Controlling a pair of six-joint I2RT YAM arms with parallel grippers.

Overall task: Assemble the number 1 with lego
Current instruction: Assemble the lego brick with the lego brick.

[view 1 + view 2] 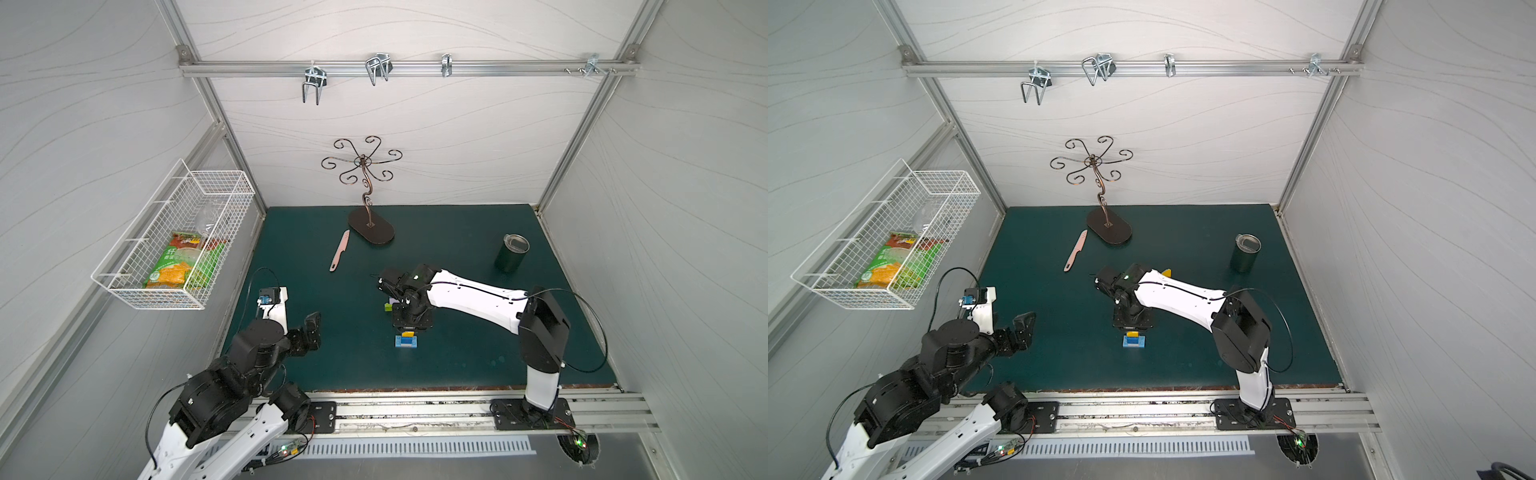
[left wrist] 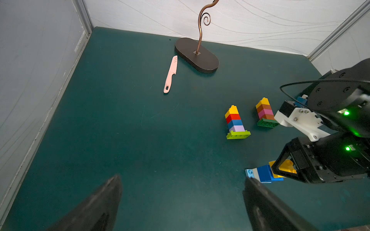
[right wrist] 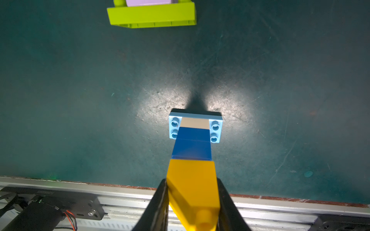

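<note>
my right gripper point(image 3: 193, 202) is clamped on the yellow brick point(image 3: 191, 176) capping the stack point(image 3: 192, 149) on the light-blue base point(image 3: 215, 128); it looks seated, though i can't confirm. left gripper point(image 2: 181, 200) gapes empty. lime-based tower point(image 2: 236, 124) and green-based tower point(image 2: 265, 115) stand complete; only releasing seems left.

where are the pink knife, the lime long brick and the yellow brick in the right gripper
pink knife point(image 2: 171, 74): left wrist view, where blade meets handle
lime long brick point(image 3: 152, 17): right wrist view, its side wall
yellow brick point(image 3: 193, 186): right wrist view, middle of its broad face
</note>
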